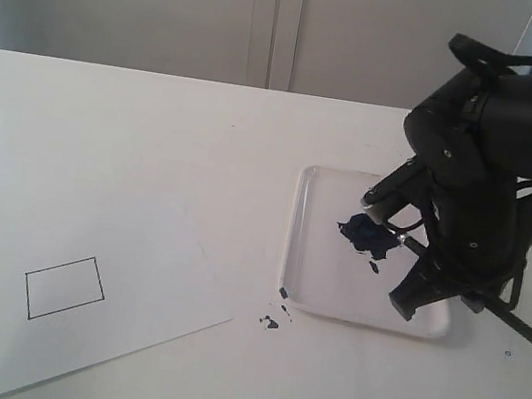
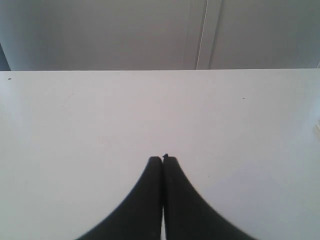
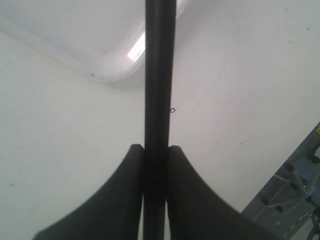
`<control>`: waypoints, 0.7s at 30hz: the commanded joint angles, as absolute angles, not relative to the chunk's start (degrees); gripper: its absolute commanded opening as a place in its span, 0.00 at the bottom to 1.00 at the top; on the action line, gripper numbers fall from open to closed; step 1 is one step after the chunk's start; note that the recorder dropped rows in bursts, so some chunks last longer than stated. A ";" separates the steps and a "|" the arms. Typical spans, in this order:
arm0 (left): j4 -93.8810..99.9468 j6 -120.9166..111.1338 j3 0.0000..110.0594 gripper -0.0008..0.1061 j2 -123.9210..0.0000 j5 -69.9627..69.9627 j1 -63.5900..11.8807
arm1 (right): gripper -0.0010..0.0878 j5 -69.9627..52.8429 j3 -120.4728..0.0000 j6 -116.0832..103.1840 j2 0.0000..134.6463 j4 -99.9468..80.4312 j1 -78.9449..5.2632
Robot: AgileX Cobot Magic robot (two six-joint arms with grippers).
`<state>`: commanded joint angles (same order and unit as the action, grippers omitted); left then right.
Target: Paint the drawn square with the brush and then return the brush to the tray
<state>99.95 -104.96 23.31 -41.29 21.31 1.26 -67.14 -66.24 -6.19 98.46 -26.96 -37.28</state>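
Risk no. 1: drips. Brush is clamped in right hand, its tip set in the paint blob on the tray, w/ the handle end stuck out past the tray's near-right corner. Square is seen blank on the paper, well apart from the tray across the counter. A loaded tip would have to be carried over bare counter and paper. Spots are already seen on the counter just off the tray's corner, so more drops, incl. on paper outside the outline, are judged likely if too much paint is taken up. The handle is thin w/ a long tail behind the grip, so it could be twisted btwn the fingers when pressed down, and strokes pushed past the thin lines. The paper isn't seen to be fixed and may be dragged.

Views: blob, square, paper and spots are given by the ext. view alone. What it hides is given by the right wrist view: fingers shut tight on both sides of the handle, no gap, plus one rounded tray corner; the tip isn't shown there. Left hand is shown only in the left wrist view: jaws together, nothing held, over bare counter.
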 joint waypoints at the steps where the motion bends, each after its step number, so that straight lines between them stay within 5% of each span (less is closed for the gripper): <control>1: 99.95 -104.96 23.31 0.01 -41.29 21.31 1.26 | 0.01 -67.01 -66.24 -6.19 98.47 -26.66 -37.28; 21: 99.37 -105.09 23.31 0.01 -41.29 25.47 1.26 | 0.01 -65.45 -66.14 -3.34 97.19 -19.49 -37.28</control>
